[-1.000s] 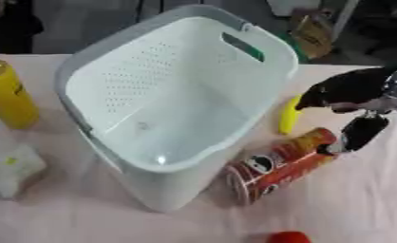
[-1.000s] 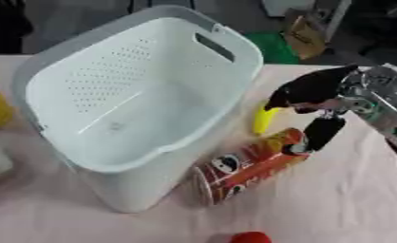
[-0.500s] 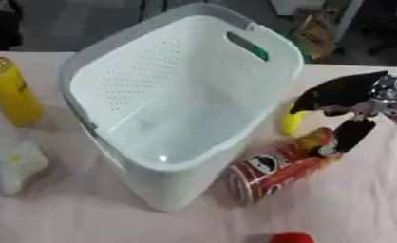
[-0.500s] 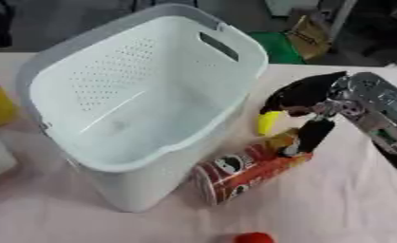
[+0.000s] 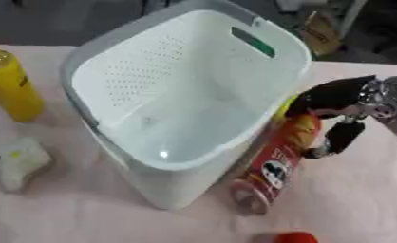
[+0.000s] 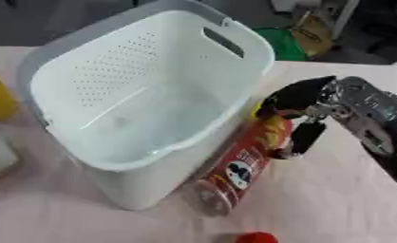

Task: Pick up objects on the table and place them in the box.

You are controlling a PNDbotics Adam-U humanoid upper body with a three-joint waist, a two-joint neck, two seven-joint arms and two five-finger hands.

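A white perforated basket (image 5: 79, 64) with a grey rim stands in the middle of the table. Against its right wall lies a red chips can (image 5: 277, 161), open end toward me. My right hand (image 5: 335, 95) comes in from the right and sits on the can's far end. The fingers curl over the top and the thumb (image 5: 339, 137) hangs down the can's right side. A small yellow thing (image 5: 283, 108) shows between the can and the basket, mostly hidden. The left hand is in neither view.
A yellow bottle (image 5: 11, 85) stands at the left edge. Below it lies a white crumpled object (image 5: 17, 161). A small red object (image 5: 295, 237) sits at the near edge. Beyond the table are a cardboard box (image 5: 322, 31) and something green (image 6: 281, 40).
The can's far end has swung in toward the basket, so it lies steeper along the wall. My right hand has closed in over that end. The camera has shifted slightly.
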